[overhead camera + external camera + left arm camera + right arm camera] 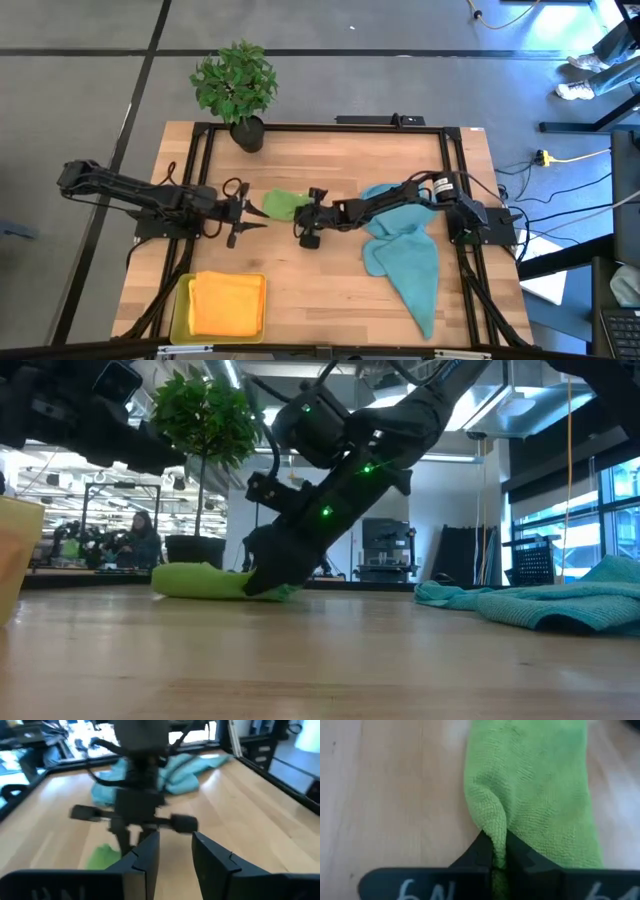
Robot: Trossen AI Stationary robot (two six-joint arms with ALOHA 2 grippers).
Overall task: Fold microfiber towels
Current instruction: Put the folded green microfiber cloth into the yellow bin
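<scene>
The high view is evenly lit from overhead, with soft shadows under the arms and a pale blue glare at its upper right. The low view looks into bright windows and ceiling lamps, so the arm shows as a dark silhouette and the near table (320,660) is soft. The left wrist view is blurred beyond its own fingers. The right wrist view is bright and sharp on the green towel (535,795).
</scene>
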